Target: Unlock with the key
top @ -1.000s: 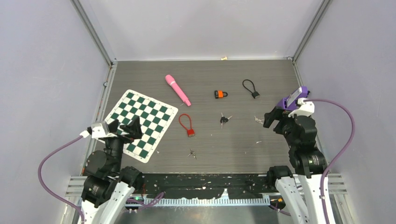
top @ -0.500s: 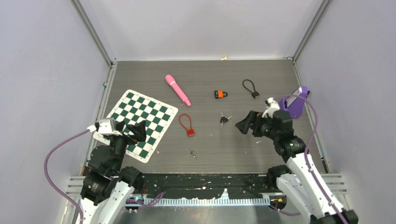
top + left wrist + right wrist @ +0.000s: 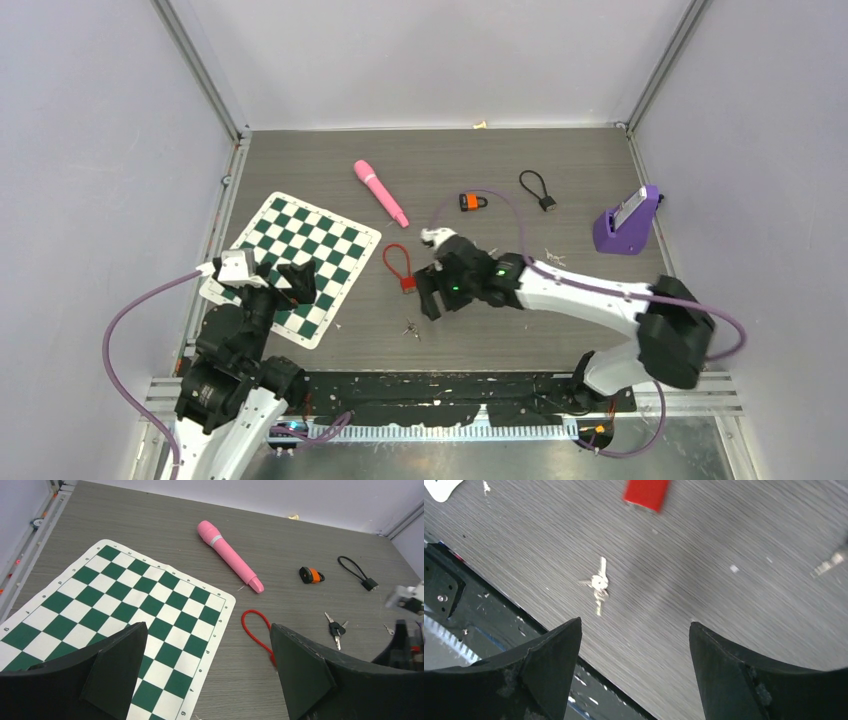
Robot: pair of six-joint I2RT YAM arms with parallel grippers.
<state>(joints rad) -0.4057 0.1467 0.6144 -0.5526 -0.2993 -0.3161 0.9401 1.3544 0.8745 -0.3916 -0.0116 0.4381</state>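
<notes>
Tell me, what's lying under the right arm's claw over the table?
Beneath the open right gripper, the wrist camera shows small silver keys on the table, with the red lock just beyond. From overhead, the arm hides whatever lies directly under it.

Your right gripper (image 3: 432,298) has left the 3 o'clock edge of the table and crossed to the centre. It now hangs just beside the silver keys (image 3: 411,328), which lie at its 7 o'clock. The arm's departure has uncovered the purple stand (image 3: 627,222). Your left gripper (image 3: 292,281) has crept slightly toward 3 o'clock over the chessboard (image 3: 300,240).
</notes>
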